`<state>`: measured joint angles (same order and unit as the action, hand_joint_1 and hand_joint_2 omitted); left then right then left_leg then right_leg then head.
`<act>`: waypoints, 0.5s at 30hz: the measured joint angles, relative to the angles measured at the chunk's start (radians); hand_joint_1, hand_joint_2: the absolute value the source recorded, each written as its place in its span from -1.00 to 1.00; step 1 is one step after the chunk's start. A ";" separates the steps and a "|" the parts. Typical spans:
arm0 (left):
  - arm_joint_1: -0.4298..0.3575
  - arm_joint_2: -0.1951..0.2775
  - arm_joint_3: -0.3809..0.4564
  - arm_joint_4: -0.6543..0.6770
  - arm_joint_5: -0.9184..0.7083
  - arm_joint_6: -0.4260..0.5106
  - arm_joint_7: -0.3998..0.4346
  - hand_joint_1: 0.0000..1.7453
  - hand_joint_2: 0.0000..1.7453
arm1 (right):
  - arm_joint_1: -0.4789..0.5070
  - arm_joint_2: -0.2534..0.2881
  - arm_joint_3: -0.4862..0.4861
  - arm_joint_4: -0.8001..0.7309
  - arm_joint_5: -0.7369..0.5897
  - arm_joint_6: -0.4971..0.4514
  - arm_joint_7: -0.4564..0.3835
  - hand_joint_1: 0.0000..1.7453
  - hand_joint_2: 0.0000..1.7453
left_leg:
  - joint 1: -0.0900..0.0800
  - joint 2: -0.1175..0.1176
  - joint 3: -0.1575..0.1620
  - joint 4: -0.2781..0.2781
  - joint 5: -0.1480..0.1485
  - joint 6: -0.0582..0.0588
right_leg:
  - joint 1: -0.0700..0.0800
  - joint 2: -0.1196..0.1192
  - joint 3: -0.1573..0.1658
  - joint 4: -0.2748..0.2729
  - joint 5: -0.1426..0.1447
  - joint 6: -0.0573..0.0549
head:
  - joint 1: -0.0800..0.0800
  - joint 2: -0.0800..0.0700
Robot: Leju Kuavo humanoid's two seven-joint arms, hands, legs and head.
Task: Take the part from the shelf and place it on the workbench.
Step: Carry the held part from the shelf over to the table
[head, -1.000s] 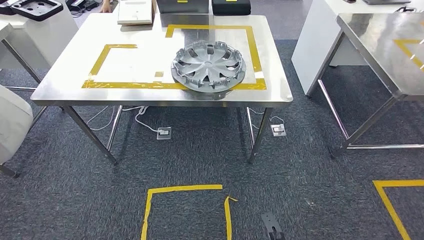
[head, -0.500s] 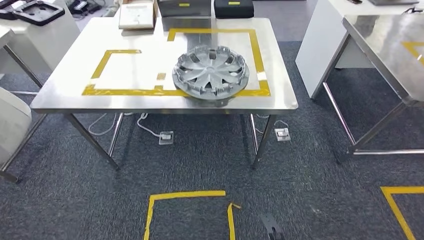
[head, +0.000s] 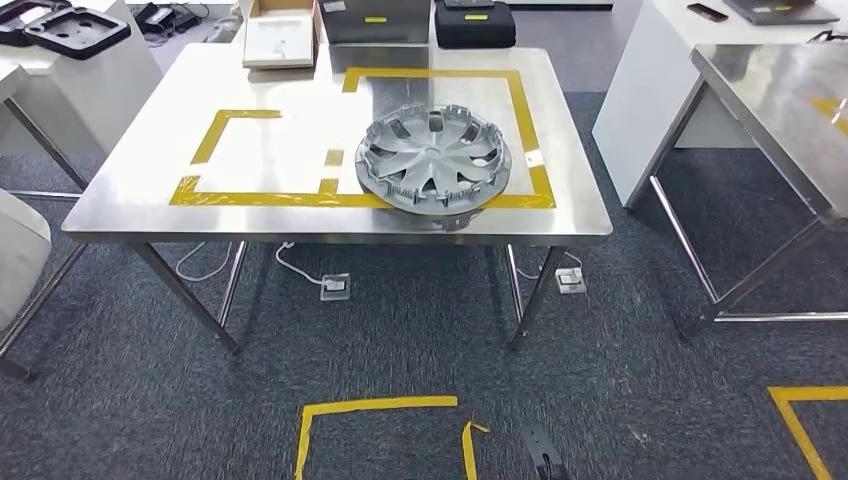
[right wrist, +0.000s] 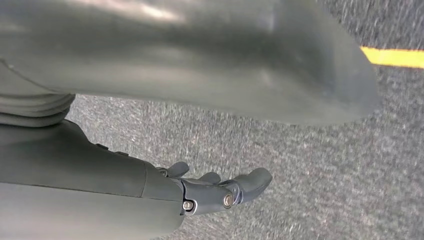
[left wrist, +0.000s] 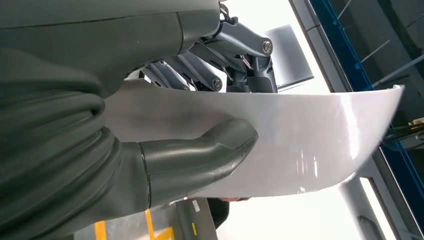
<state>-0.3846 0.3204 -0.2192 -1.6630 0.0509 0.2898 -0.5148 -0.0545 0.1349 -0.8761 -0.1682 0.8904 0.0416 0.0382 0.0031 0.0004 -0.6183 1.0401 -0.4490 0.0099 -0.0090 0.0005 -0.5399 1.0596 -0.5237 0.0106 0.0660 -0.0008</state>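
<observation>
My left hand (left wrist: 165,160) grips a white, smooth, curved part (left wrist: 310,135), thumb on one face and dark fingers (left wrist: 235,55) on the other. A white rounded shape (head: 18,262) at the left edge of the head view looks like that same part. Ahead stands the steel workbench (head: 130,190) with yellow tape outlines (head: 270,198). A grey wheel cover (head: 434,158) lies on its right half, overlapping the tape. My right hand (right wrist: 215,192) hangs over the grey carpet, fingers slightly apart and holding nothing.
A cardboard box (head: 280,35) and dark cases (head: 474,22) sit along the workbench's far edge. A second steel table (head: 770,90) stands to the right, a white table with black trays (head: 75,28) to the far left. Yellow floor tape (head: 380,405) and cabled sockets (head: 335,287) lie on the carpet.
The whole head view has shifted: the workbench sits lower and slightly larger in the picture, so the camera has moved nearer. The white shape at the left edge shows less.
</observation>
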 joint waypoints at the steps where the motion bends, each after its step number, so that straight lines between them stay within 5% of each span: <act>1: -0.001 0.000 0.000 -0.001 0.000 0.000 0.000 1.00 1.00 | -0.001 0.000 0.000 0.000 0.000 0.001 0.000 -1.00 -1.00 | 0.001 0.000 0.008 -0.002 -0.003 0.006 | -0.001 0.000 -0.014 0.027 -0.006 0.003 | 0.001 0.000; 4: 0.000 0.000 0.000 -0.002 0.000 0.000 -0.001 1.00 1.00 | -0.001 0.000 0.000 0.000 0.001 0.004 -0.001 -1.00 -1.00 | -0.001 -0.001 0.022 -0.003 -0.017 0.020 | -0.002 0.001 -0.125 0.199 -0.064 0.010 | 0.003 0.000; 6: 0.002 0.000 0.000 -0.002 0.000 0.000 -0.001 1.00 1.00 | 0.002 -0.001 0.000 0.000 0.001 0.006 -0.001 -1.00 -1.00 | -0.003 -0.004 0.034 -0.003 -0.030 0.021 | -0.002 0.001 -0.188 0.261 -0.082 0.012 | 0.003 0.000; 7: 0.002 0.000 0.000 -0.002 0.000 0.000 -0.001 1.00 1.00 | 0.003 -0.001 0.000 0.000 0.001 0.006 -0.001 -1.00 -1.00 | -0.004 -0.006 0.043 -0.003 -0.037 0.019 | -0.001 0.001 -0.194 0.241 -0.061 0.011 | 0.003 0.000; 10: 0.002 0.000 0.000 -0.001 0.000 0.000 -0.001 1.00 1.00 | 0.004 -0.001 0.000 0.000 0.001 0.006 -0.001 -1.00 -1.00 | -0.005 -0.008 0.069 -0.002 -0.063 0.009 | 0.003 0.000 -0.148 0.057 0.063 -0.004 | 0.002 0.000; 12: 0.004 0.000 0.000 -0.001 0.000 0.000 -0.001 1.00 1.00 | 0.004 -0.002 0.000 0.000 0.001 0.006 0.001 -1.00 -1.00 | -0.006 -0.009 0.079 0.000 -0.076 -0.002 | 0.009 0.000 -0.129 -0.008 0.087 -0.014 | 0.002 0.000; 15: 0.010 0.004 0.001 -0.004 0.001 0.003 -0.003 1.00 1.00 | 0.004 -0.002 0.000 0.000 0.001 0.006 0.002 -1.00 -1.00 | -0.006 -0.010 0.088 0.018 -0.079 -0.022 | 0.006 0.000 -0.103 -0.021 0.085 -0.029 | 0.002 0.000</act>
<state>-0.3750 0.3239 -0.2185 -1.6665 0.0515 0.2924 -0.5178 -0.0502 0.1327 -0.8760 -0.1682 0.8912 0.0477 0.0403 -0.0033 -0.0096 -0.5299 1.0578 -0.5280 -0.0119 -0.0027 0.0007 -0.6426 1.0387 -0.4388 -0.0186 0.0680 -0.0008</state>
